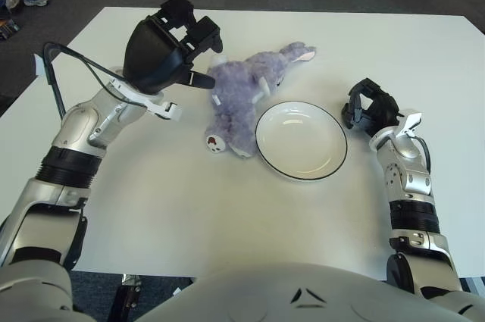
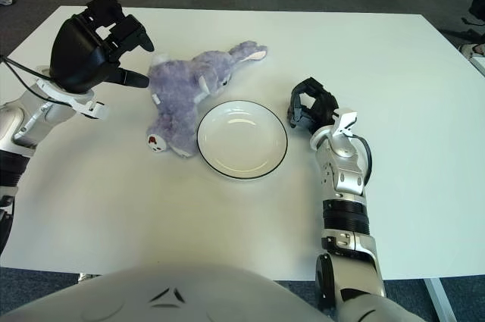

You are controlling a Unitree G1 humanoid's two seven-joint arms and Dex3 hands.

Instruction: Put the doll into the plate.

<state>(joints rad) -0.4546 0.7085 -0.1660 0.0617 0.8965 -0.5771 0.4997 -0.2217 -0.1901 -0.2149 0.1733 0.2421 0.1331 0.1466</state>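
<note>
A purple plush doll (image 1: 241, 99) lies on the white table, its head toward the far right and its feet next to the left rim of the plate. The white plate (image 1: 301, 139) with a dark rim holds nothing. My left hand (image 1: 168, 48) hovers raised to the left of the doll, fingers spread, holding nothing, one fingertip close to the doll's back. My right hand (image 1: 369, 109) shows just right of the plate with its fingers curled, holding nothing.
The white table (image 1: 250, 216) stretches wide around the objects, with its far edge behind the doll. A black cable (image 1: 72, 60) loops off my left forearm. Dark carpet lies beyond the table.
</note>
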